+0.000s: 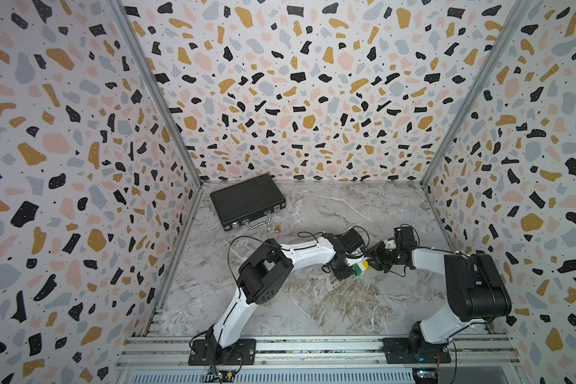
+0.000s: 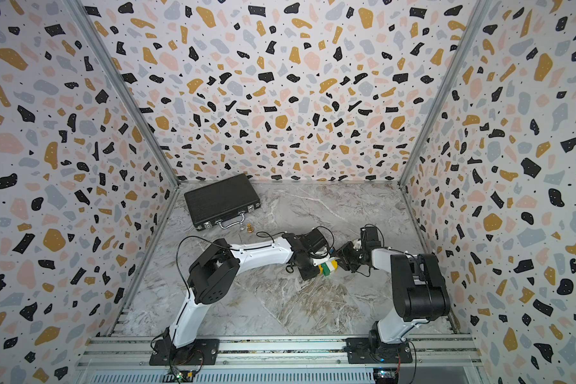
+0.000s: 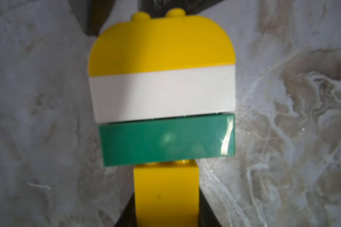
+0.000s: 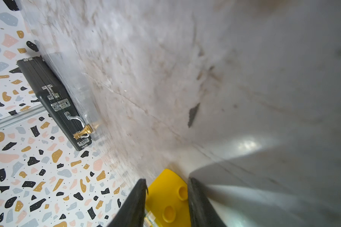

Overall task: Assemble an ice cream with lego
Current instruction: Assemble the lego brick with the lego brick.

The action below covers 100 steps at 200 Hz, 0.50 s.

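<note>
The ice cream (image 3: pixel 165 98) is a short striped stack. A half-round yellow brick with two studs forms one end, followed by a white layer, a green layer and a narrower yellow brick at the slim end. A thin seam shows between the white and the green, and the white sits very slightly askew. In both top views the stack (image 1: pixel 359 267) (image 2: pixel 328 267) lies sideways between the two arms, right of the middle of the marbled desk (image 1: pixel 313 299) (whether it touches the surface cannot be told).

The left fingers (image 3: pixel 205 218) stand narrow, pressed on either side of the slim yellow brick. In the right wrist view the right fingers (image 4: pixel 132 208) stand a little wider. They are part open at the rounded yellow end (image 4: pixel 165 196), with its two studs showing in the gap. Only the left arm therefore holds the stack.

By count there is one ice cream, with four bricks visible in it: two yellow, one white and one green. At the far left corner of the desk lies one closed black case (image 1: pixel 246 199). Just beside its handle stands one small gold figurine (image 1: pixel 275 228).
</note>
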Each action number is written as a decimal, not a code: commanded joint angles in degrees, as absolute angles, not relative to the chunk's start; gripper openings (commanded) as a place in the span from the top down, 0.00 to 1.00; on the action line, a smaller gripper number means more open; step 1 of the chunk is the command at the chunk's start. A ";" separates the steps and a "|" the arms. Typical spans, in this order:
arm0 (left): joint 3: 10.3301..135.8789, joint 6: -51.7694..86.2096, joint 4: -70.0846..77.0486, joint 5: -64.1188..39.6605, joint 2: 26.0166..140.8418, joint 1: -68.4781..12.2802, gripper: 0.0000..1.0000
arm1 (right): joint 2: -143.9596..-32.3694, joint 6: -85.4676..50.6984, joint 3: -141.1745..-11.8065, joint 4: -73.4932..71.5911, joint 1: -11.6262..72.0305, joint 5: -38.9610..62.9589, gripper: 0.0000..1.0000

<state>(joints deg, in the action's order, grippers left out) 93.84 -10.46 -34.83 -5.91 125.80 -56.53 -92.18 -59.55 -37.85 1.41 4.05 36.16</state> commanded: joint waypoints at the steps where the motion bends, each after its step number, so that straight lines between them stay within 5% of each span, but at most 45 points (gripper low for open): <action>1: 91.87 -6.58 -40.43 -4.34 134.47 -56.95 0.94 | -94.57 -59.59 -34.54 8.09 5.14 33.14 0.61; 100: 91.99 -4.19 -31.03 -4.36 132.92 -57.48 0.93 | -94.52 -60.22 -34.07 7.12 7.58 33.63 0.63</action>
